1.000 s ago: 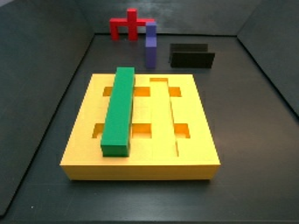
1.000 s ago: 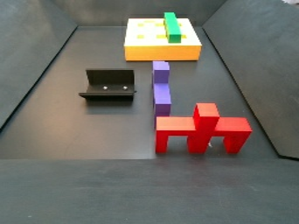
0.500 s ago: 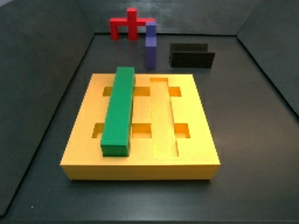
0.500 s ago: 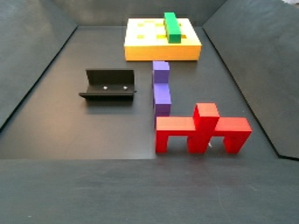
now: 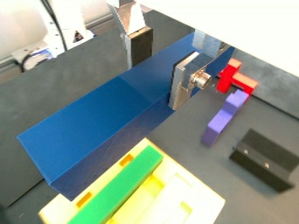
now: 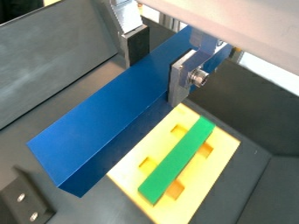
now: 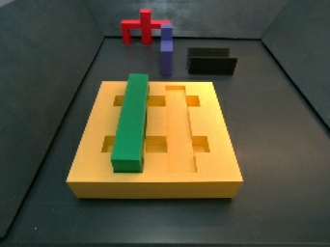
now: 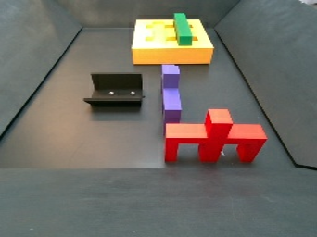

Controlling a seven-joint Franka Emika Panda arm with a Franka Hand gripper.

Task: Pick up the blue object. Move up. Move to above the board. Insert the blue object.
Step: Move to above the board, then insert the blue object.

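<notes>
In both wrist views my gripper is shut on the blue object, a long royal-blue bar, with one dark pad and one silver plate on its two long faces. It hangs in the air, touching nothing. The yellow-orange board lies below, by the bar's far end. A green bar lies in one of its grooves. Both side views show the board and the green bar. The gripper and the blue object are out of both side views.
A purple bar lies on the dark floor between the board and a red piece. The fixture stands beside the purple bar. Dark walls surround the floor.
</notes>
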